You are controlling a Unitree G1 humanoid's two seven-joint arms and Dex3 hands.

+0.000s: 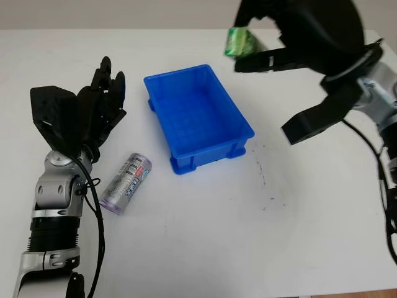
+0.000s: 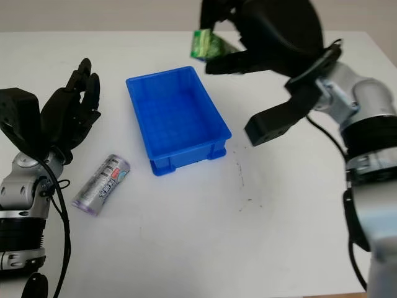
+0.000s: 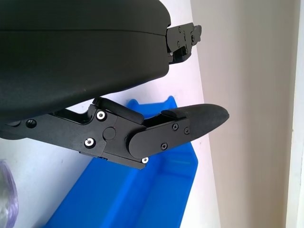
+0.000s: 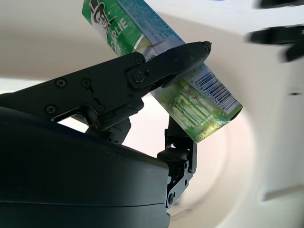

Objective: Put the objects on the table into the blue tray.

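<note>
The right hand point(image 1: 263, 46) is gripping a green packet point(image 1: 239, 42) in its fingers, holding it in the air just beyond the far right corner of the blue tray point(image 1: 197, 117). Doing this well probably means carrying the packet over the tray's middle before releasing. The left hand point(image 1: 99, 102), open, is hovering near the can point(image 1: 126, 184) lying on the table point(image 1: 205, 236).

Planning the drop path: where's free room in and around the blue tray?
The blue plastic tray has nothing in it. The white table is bare in front of the tray and to its right, below the right hand holding the green box. Crowded side: the tray's left, with the silver-purple can and the open left hand.
</note>
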